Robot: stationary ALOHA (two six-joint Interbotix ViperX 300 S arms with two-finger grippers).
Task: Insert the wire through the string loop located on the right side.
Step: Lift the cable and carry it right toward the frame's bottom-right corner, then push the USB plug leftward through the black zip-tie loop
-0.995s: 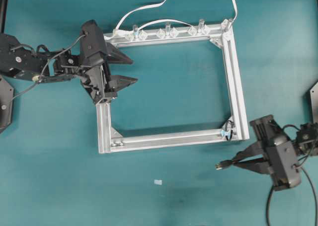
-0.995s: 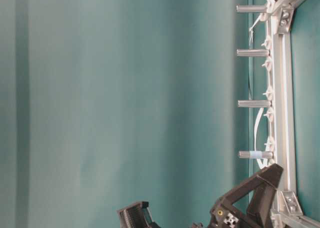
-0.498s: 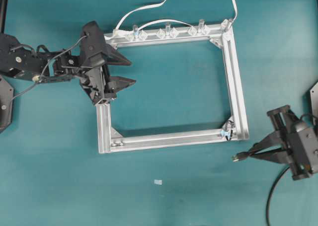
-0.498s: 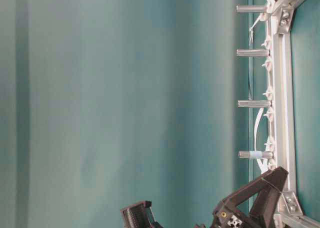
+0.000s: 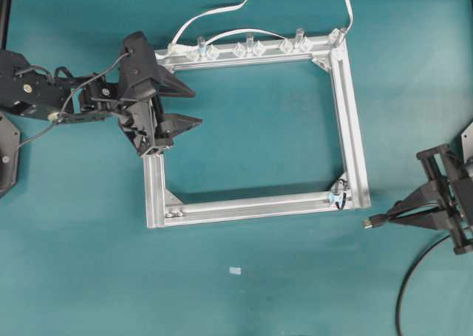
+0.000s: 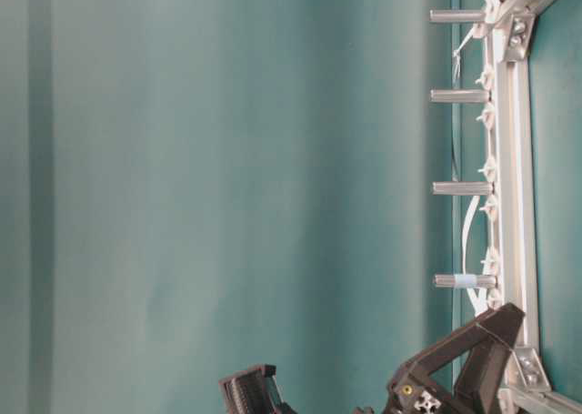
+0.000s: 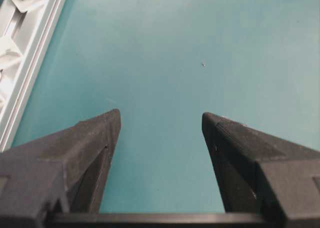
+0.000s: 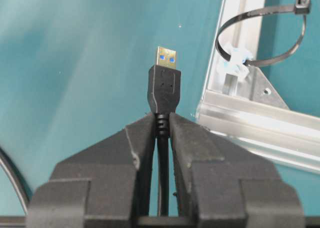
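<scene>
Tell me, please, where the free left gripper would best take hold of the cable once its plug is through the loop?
Probably the plug's black body, just behind the metal tip, coming from the loop's far side; it is stiffer than the cable.

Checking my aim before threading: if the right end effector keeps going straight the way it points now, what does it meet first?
Probably the bare table top: the right end effector points left, plug leading, just below the frame; the loop sits off to the side. Depth is uncertain.

Two black wedge-shaped fingers (image 7: pixel 85 153) of the left gripper (image 7: pixel 160 120) spread wide above the teal table surface (image 7: pixel 200 47); a silvery aluminium frame rail (image 7: pixel 35 42) crosses the upper left corner.
</scene>
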